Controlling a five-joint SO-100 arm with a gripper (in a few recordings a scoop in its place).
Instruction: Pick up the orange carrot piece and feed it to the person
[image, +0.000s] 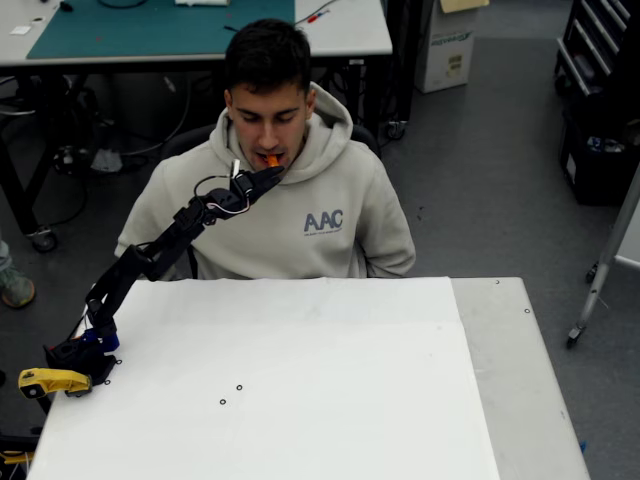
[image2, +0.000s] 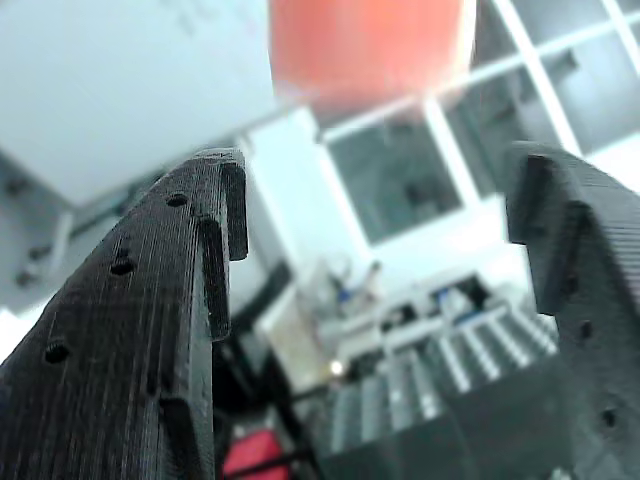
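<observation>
So the setup is a big white bench (image: 330, 400) with a bare grey strip along its right edge, sitting on a grey workshop floor, and there's a second table with a green cutting mat (image: 150, 25) behind the guy. One black arm (image: 150, 260) is clamped at the bench's left edge by a yellow clamp (image: 50, 381), and it reaches up past the far edge. One person (image: 275, 190) in a beige hoodie with "AAC" on the chest sits right behind the bench. One carrot piece (image: 271, 159), a tiny bright orange stub, is right at his mouth. The gripper (image: 262, 179) sits just under it, and in the wrist view the fingers (image2: 150, 330) are only partly open with the orange blur above them.
</observation>
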